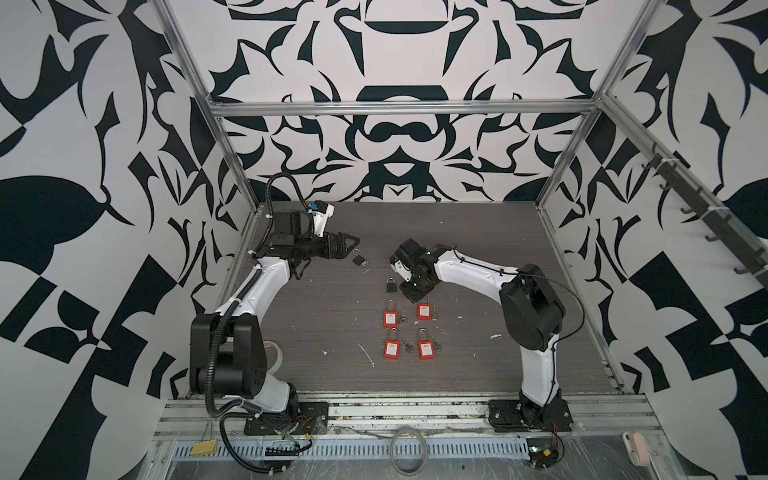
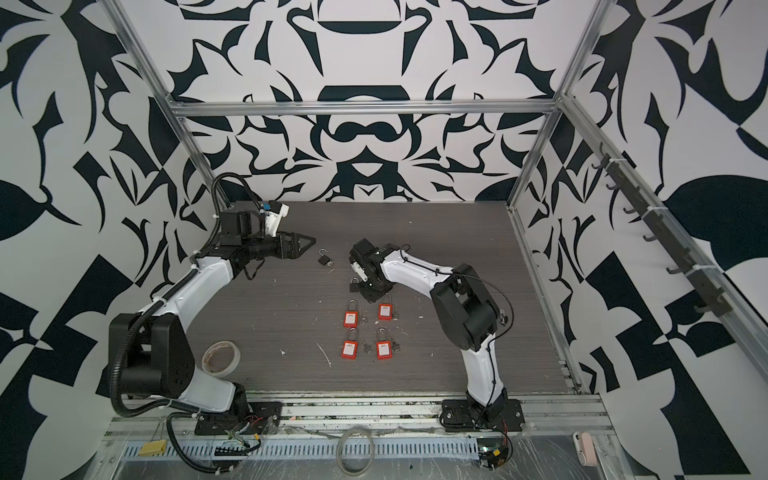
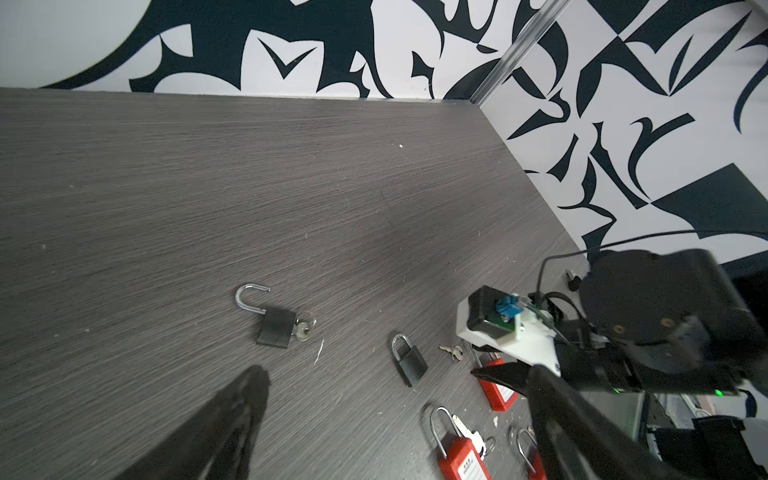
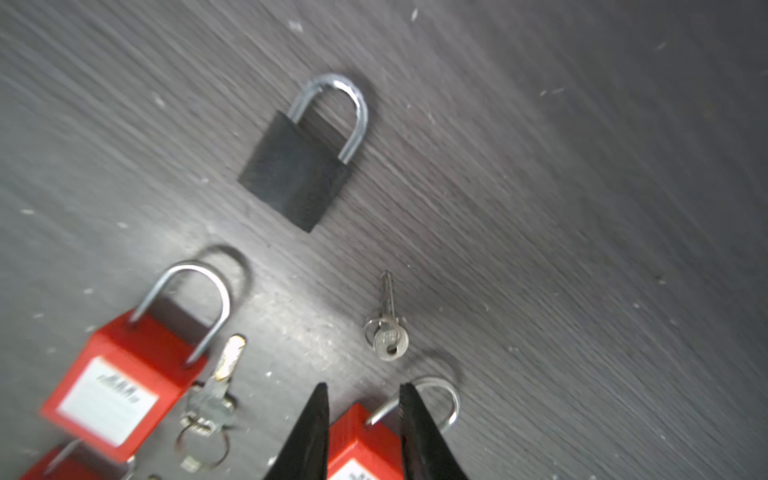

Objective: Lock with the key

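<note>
Nearest lie red padlocks point(image 1: 390, 319). My right gripper point(image 4: 361, 399) hangs over one, jaws narrowly apart, empty; the loose key point(image 4: 388, 332) lies just beyond. Flat and thin, it may skid, or I may snag that shackle point(image 4: 451, 395). Farther, the shut black padlock point(image 4: 299, 170); far left, my left gripper point(image 1: 351, 242) spreads wide near an open padlock point(image 1: 360, 259). No containers.

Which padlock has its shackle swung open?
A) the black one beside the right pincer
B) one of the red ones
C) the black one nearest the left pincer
C: the black padlock near the left pincer shows one shackle leg free of its body.
</note>
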Controlling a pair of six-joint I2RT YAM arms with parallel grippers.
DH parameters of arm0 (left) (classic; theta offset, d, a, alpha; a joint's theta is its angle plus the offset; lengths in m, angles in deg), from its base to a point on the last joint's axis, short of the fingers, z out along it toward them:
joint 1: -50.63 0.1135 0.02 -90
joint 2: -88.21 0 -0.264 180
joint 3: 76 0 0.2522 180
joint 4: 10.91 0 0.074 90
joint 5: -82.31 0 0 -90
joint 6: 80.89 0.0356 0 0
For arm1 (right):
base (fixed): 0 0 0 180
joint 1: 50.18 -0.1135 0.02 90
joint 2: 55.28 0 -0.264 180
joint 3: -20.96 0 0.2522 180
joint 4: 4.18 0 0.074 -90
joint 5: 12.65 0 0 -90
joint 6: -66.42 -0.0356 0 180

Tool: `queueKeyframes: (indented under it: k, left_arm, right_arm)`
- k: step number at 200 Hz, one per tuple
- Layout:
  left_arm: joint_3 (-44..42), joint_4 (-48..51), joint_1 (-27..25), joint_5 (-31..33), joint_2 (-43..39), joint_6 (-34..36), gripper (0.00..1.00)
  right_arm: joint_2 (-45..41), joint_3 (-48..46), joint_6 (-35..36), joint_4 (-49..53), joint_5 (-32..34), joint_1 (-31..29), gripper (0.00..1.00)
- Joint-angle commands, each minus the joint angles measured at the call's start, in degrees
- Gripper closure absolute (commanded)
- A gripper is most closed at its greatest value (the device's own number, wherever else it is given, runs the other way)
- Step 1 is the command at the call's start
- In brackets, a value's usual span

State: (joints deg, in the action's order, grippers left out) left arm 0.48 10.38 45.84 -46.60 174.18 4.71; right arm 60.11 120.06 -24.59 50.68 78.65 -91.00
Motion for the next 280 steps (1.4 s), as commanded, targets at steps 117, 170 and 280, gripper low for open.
queueKeyframes:
  k: [117, 170, 280]
  left_arm:
    - [-1.02, 1.08, 0.02, -0.28, -3.01, 3.34, 0.01]
    - [-1.19, 1.69, -0.04, -0.44, -3.16, 3.40, 0.01]
    - [-8.78, -9.46, -0.01, 14.74, -9.80, -6.70, 0.01]
  right_arm:
    - [6.28, 8.03, 3.64, 2.20, -0.98, -0.81, 0.81]
    - [10.30, 14.74, 3.58, 4.27, -2.07, -2.32, 0.85]
    - [8.71, 22.24, 7.34, -1.64, 7.03, -2.82, 0.47]
